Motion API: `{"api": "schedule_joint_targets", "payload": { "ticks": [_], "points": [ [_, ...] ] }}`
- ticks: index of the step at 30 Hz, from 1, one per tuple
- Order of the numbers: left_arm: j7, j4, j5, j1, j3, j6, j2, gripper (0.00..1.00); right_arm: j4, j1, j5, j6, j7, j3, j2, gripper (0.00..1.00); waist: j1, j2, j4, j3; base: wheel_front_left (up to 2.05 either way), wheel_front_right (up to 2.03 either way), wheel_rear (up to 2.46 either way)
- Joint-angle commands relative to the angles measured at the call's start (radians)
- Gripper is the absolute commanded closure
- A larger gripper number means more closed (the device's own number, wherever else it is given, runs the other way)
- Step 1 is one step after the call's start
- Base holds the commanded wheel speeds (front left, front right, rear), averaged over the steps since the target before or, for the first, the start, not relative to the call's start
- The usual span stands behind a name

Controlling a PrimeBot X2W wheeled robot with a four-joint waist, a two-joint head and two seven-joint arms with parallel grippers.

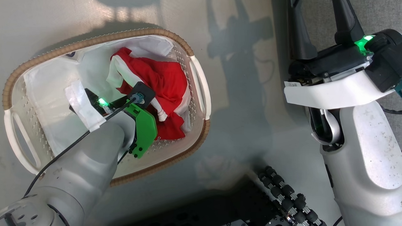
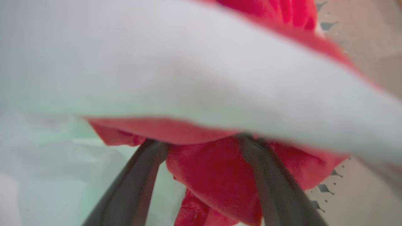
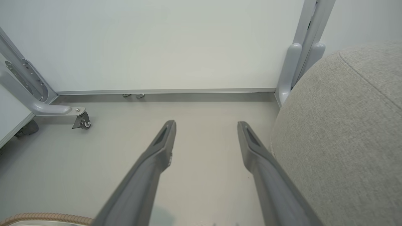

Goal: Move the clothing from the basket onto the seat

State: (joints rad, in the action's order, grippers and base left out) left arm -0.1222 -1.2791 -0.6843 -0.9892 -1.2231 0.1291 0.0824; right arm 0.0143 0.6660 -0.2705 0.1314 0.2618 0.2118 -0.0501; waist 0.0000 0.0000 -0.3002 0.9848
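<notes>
Left gripper [image 2: 201, 139]: fingers spread, astride a red fold, not pinching.
Red jerseys [image 1: 165, 80]: heaped in the laundry basket [image 1: 87, 41].
Right gripper [image 3: 205, 125]: spread, empty, beside the seat [image 3: 345, 125].
Risk: closing could snag the white liner sheet [image 1: 47, 84] too.

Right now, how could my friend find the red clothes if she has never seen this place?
Look on the grey floor for the oval white basket with a brown woven rim. Inside it, toward its right end, lies the clothing. It is the bright red heap with white trim, unlike the plain white sheet around it.
</notes>
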Motion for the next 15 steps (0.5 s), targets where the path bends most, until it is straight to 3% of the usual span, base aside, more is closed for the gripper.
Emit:
{"api": "schedule_joint_targets", "payload": {
  "ticks": [1, 2, 4, 5, 15],
  "points": [
    [0.008, -0.005, -0.006, -0.011, -0.002, 0.002, 0.000, 0.00, -0.003, -0.008, 0.007, -0.001, 0.005, -0.004, -0.002, 0.00, 0.0000, 0.0000, 0.001, 0.001, 0.00, 0.00, 0.00],
    [0.008, -0.005, -0.008, -0.010, -0.004, 0.002, -0.001, 0.00, -0.001, -0.007, 0.007, -0.001, 0.005, -0.005, -0.002, 0.00, 0.0000, 0.0000, 0.001, 0.001, 0.00, 0.00, 0.00],
    [0.015, -0.004, -0.013, -0.005, -0.008, 0.003, -0.002, 0.58, 0.002, -0.005, 0.005, -0.001, 0.005, -0.006, -0.002, 0.00, 0.0000, 0.0000, 0.002, 0.001, 0.00, 0.00, 0.00],
    [0.017, -0.002, -0.016, -0.003, -0.011, 0.003, -0.001, 1.00, 0.003, -0.004, 0.004, -0.001, 0.005, -0.006, -0.002, 0.00, 0.0000, 0.0000, 0.002, 0.000, 0.00, 0.00, 0.00],
    [-0.017, 0.029, -0.052, -0.020, -0.020, 0.003, 0.027, 1.00, 0.011, 0.019, -0.007, -0.001, 0.005, -0.015, -0.002, 0.00, 0.0000, 0.0000, 0.001, -0.012, 0.00, 0.00, 0.00]
  ]
}}
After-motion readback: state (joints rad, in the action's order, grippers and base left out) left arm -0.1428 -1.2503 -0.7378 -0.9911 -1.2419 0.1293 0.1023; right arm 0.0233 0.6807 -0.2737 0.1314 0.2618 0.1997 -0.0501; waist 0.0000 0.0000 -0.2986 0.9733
